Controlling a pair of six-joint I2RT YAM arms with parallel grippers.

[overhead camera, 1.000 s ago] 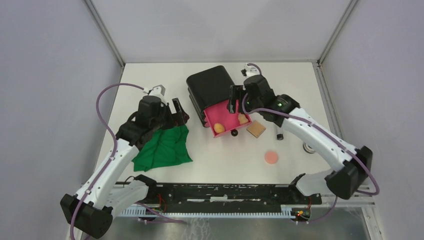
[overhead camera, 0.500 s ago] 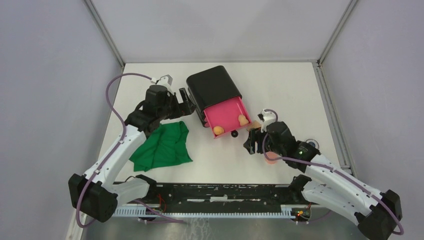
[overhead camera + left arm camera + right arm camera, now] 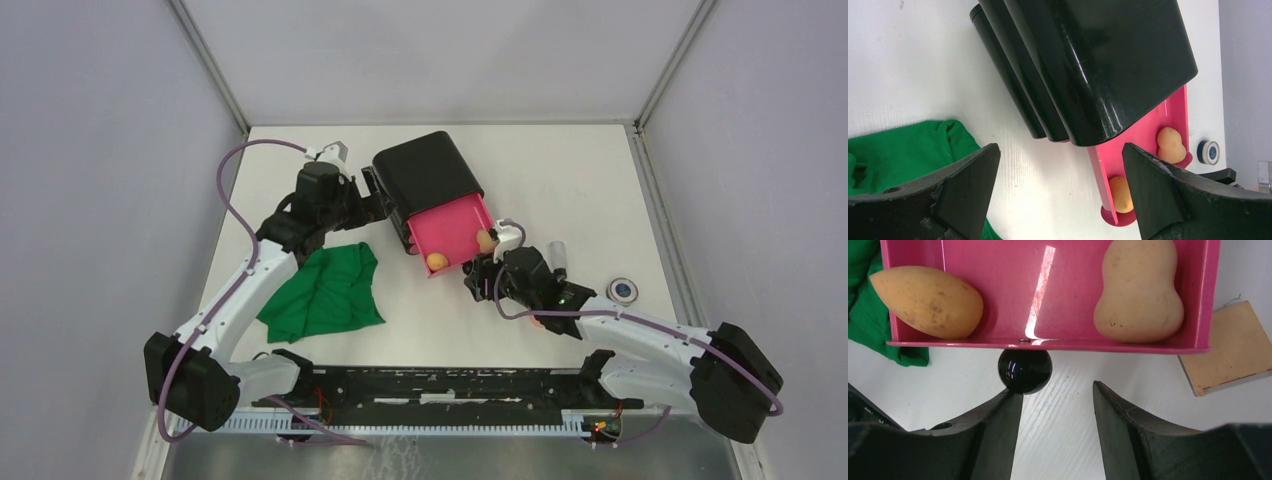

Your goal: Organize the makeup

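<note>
The white table carries a black box straight ahead of the left gripper. That gripper's fingers are spread wide with nothing between them, and mostly bare table shows in the gap. A green cloth lies beside and under its left finger.

A pink drawer is pulled out of the box. Its front wall lies just ahead of the right gripper, whose fingers stand apart and hold nothing. The drawer's black knob sits at the tip of that gripper's left finger, just outside the gap. I cannot tell whether the two touch.

A tan pad lies flat on the table, ahead of the right finger and off to its outer side, close to the drawer's corner.

Two tan makeup sponges lie inside the drawer beyond the fingertips, one at each end and well apart.

A grey tube lies behind the right gripper beside its arm. A small round compact sits further out on that same side.
</note>
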